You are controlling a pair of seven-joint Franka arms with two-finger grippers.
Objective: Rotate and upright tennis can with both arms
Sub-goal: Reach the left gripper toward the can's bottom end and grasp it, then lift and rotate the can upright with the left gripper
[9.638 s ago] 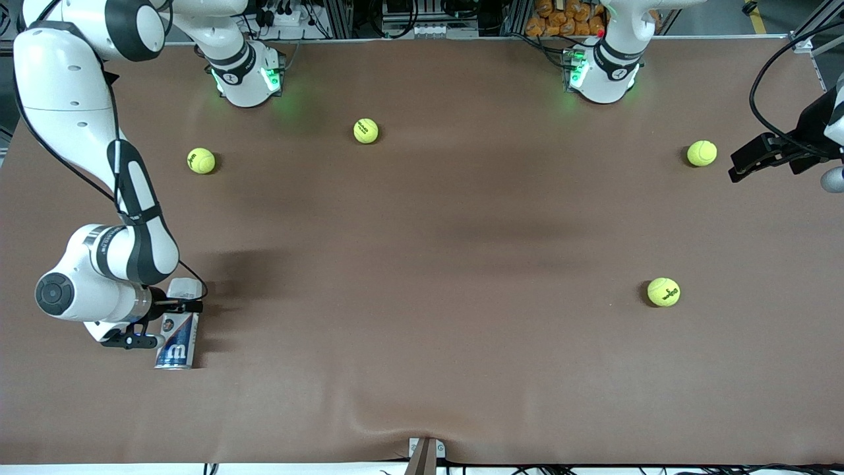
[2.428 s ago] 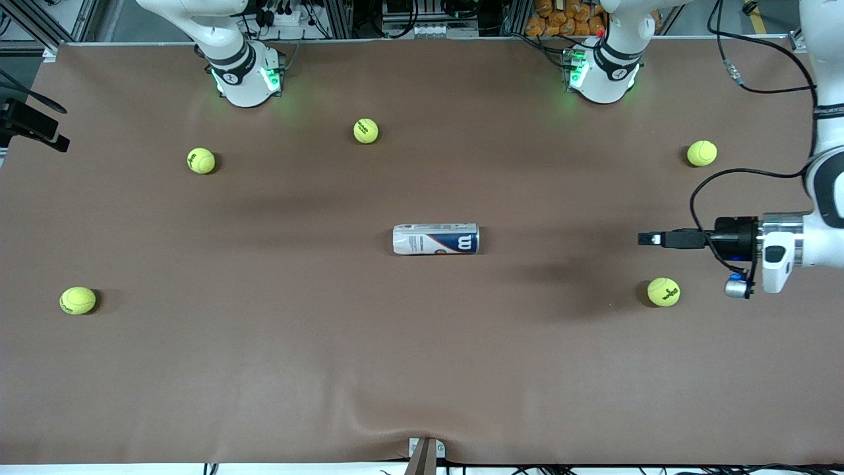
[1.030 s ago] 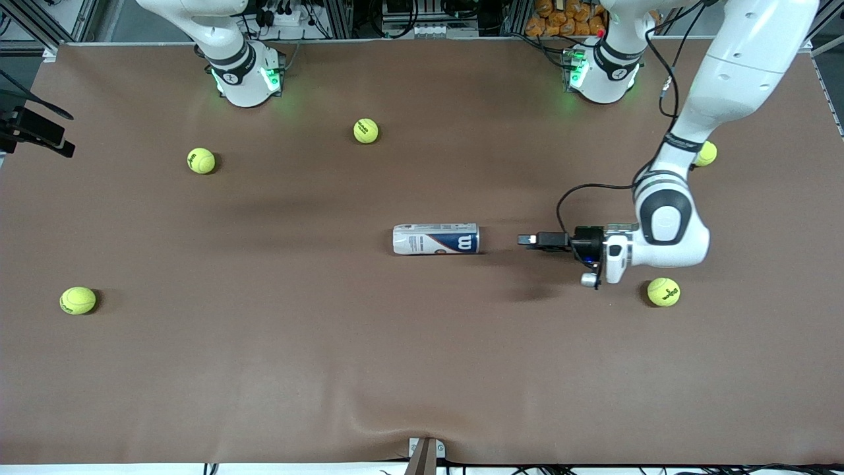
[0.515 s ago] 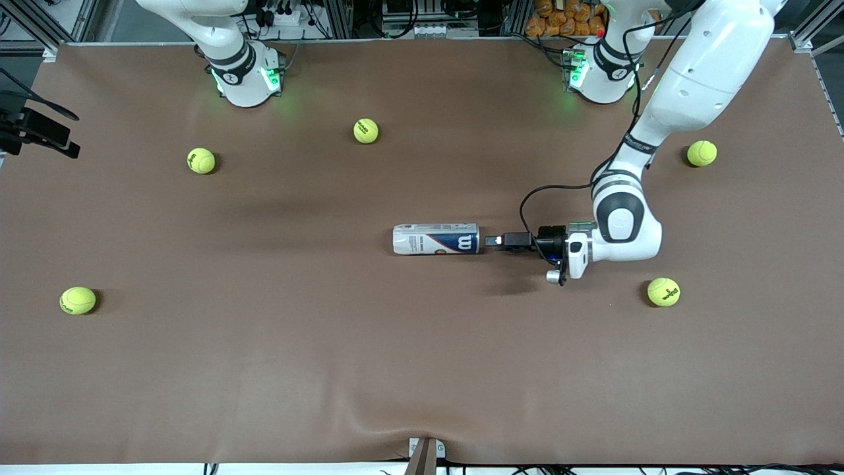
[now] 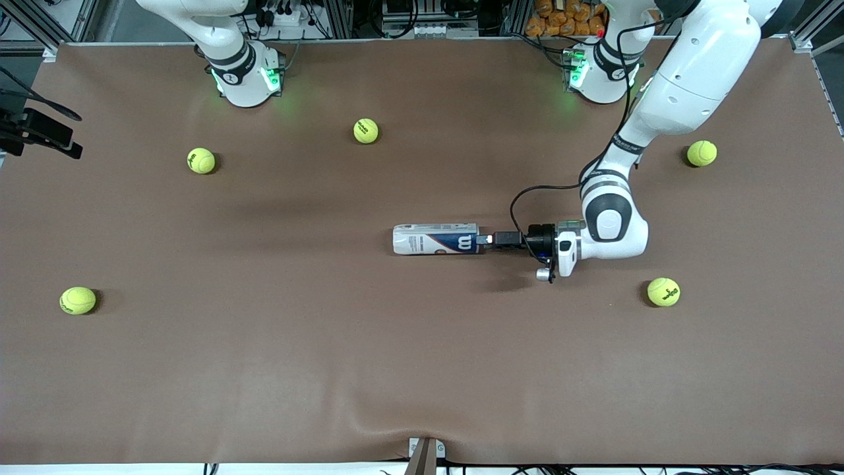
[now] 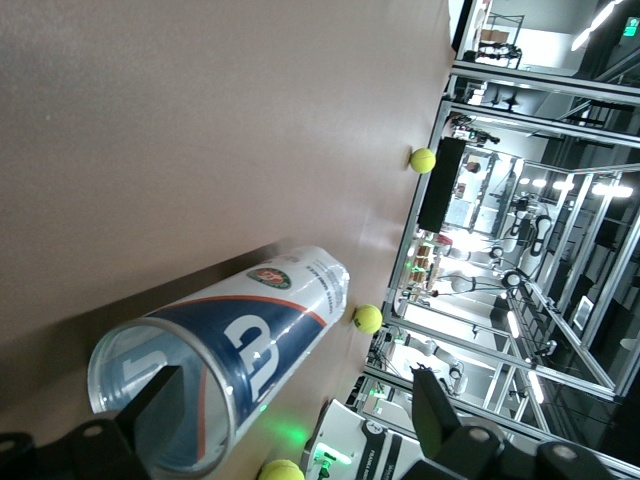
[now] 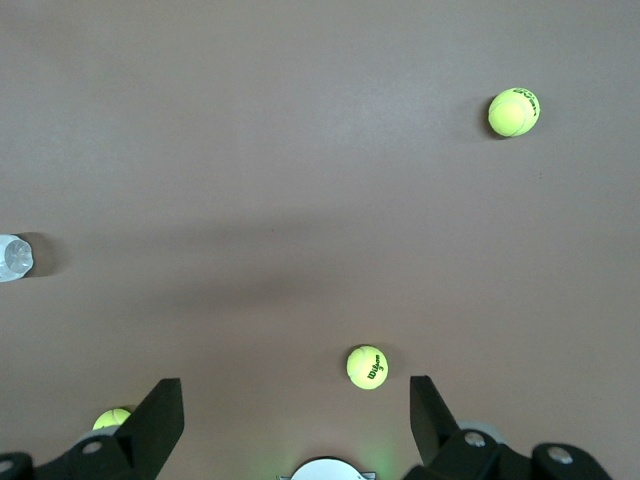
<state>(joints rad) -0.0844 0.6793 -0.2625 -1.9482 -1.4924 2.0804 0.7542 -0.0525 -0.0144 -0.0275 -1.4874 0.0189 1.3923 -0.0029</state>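
We count five yellow-green tennis balls on the brown table cover (image 5: 422,369) and one can. Going from the right arm's end of the table toward the left arm's end, the first ball (image 5: 78,300) lies near the table's end, nearer the front camera than the can; the second ball (image 5: 201,160) and the third ball (image 5: 366,130) sit closer to the robot bases. The right arm's black two-finger gripper (image 7: 296,420) waits high above the table at that end, its fingers spread wide with nothing between them. Near the middle of the table lies the slim cylindrical tennis can with the white and navy label, large white "W" and red accent (image 5: 436,239), on its side, its long axis running along the table from one arm's end toward the other. In the left wrist view its open silver-rimmed mouth (image 6: 160,400) faces the camera. The left arm's black two-finger gripper (image 5: 486,239) is down at that mouth, fingers parted, and one finger (image 6: 150,405) appears to be at the can's opening; it has not closed on the can. The fourth ball (image 5: 663,291) lies nearer the front camera than the can, and the fifth ball (image 5: 701,153) lies toward the bases.
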